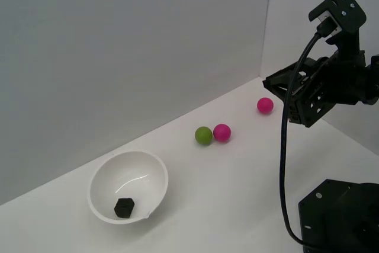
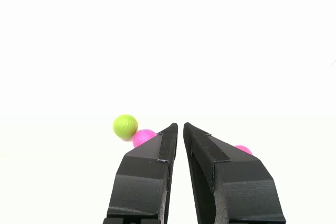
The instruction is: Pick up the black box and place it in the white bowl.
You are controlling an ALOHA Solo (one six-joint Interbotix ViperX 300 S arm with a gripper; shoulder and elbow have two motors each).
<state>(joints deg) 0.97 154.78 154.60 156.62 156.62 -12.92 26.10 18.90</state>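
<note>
The black box (image 1: 124, 207) is seen resting inside the white bowl (image 1: 151, 173), while the gripper (image 2: 180, 125), nearly closed and empty, is held well apart from the bowl, above the table (image 1: 237, 182).

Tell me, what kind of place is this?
Probably a robot test bench: a bare white table with blank walls, a black robot arm and claw, and props laid out: a white bowl and coloured balls.
</note>
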